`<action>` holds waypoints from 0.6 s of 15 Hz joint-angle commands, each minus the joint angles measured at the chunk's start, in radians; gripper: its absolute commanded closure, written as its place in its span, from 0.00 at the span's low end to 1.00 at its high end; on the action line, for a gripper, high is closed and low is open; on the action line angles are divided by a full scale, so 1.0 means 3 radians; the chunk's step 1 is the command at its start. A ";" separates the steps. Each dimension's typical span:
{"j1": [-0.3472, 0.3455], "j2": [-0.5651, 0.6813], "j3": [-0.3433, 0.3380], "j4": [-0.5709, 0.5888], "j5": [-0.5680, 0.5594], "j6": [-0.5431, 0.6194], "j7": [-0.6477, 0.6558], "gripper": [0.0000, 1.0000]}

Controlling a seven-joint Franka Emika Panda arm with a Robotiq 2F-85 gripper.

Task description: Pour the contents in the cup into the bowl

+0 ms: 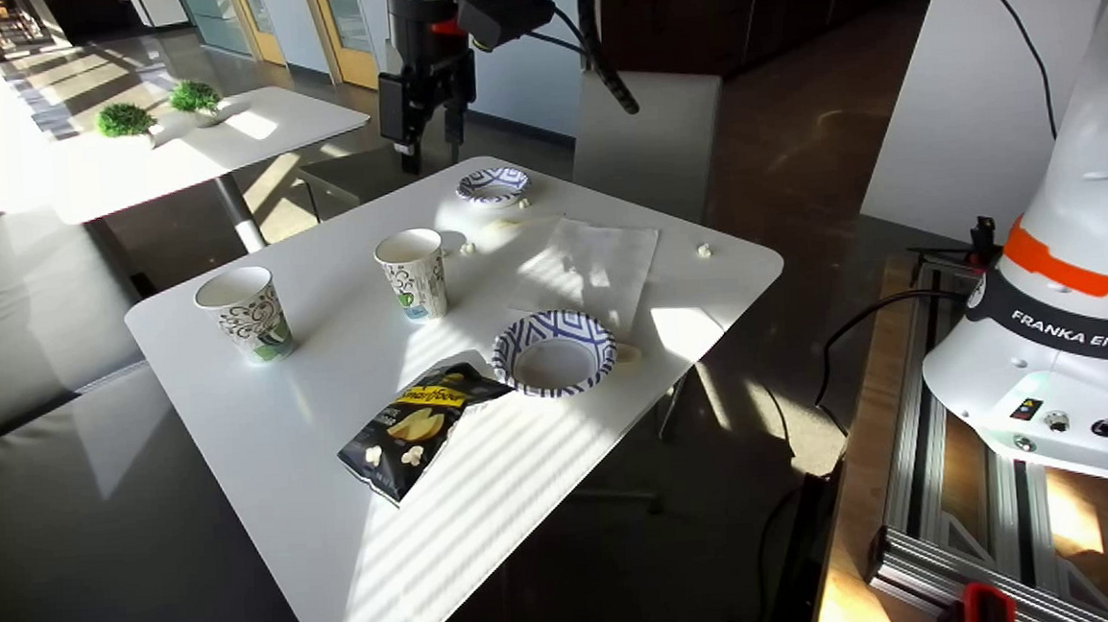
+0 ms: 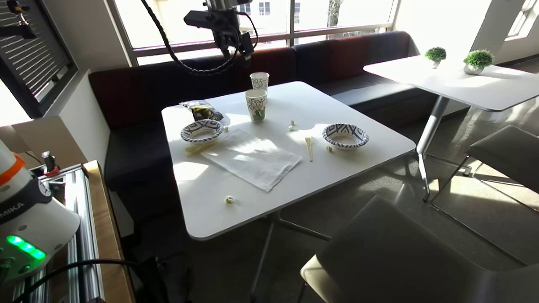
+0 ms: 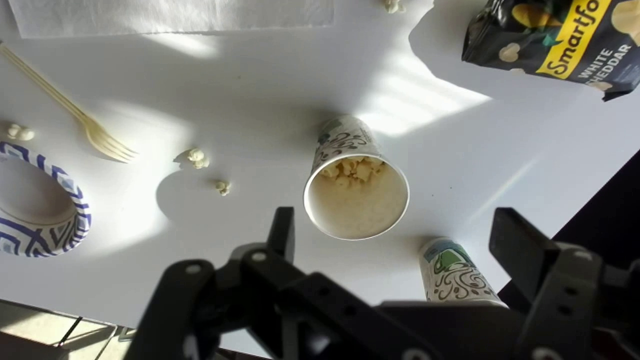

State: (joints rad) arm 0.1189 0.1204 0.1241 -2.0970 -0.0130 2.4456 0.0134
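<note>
White and sun-striped, the table point(image 1: 515, 462) bears the cup point(image 1: 415, 279), upright in an exterior view, long axis vertical, mouth up, between a neighbouring cup point(image 1: 248, 316) and the napkin point(image 1: 599, 262). In an exterior view it partly hides its neighbour. Only the wrist view shows me the cup's popcorn point(image 3: 354, 170); the gripper point(image 3: 392, 232) hangs spread wide.

Snack bag point(image 1: 420, 427) reads "Smartfood"; wrist view adds "WHITE CHEDDAR", the C indistinct. Robot base point(image 1: 1062, 362) bears "FRANKA EMIKA", cut to "MIKA" in an exterior view.
</note>
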 commanded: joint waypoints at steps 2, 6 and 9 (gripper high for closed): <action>0.0008 -0.0001 -0.0007 0.0015 0.0001 -0.0007 -0.0001 0.00; 0.0092 0.0163 -0.0012 0.0146 -0.0254 -0.0166 0.0308 0.00; 0.0181 0.0349 -0.0025 0.0240 -0.0487 -0.0081 0.0562 0.00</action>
State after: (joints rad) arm 0.1406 0.1533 0.1245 -2.0792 -0.0819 2.4258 0.0898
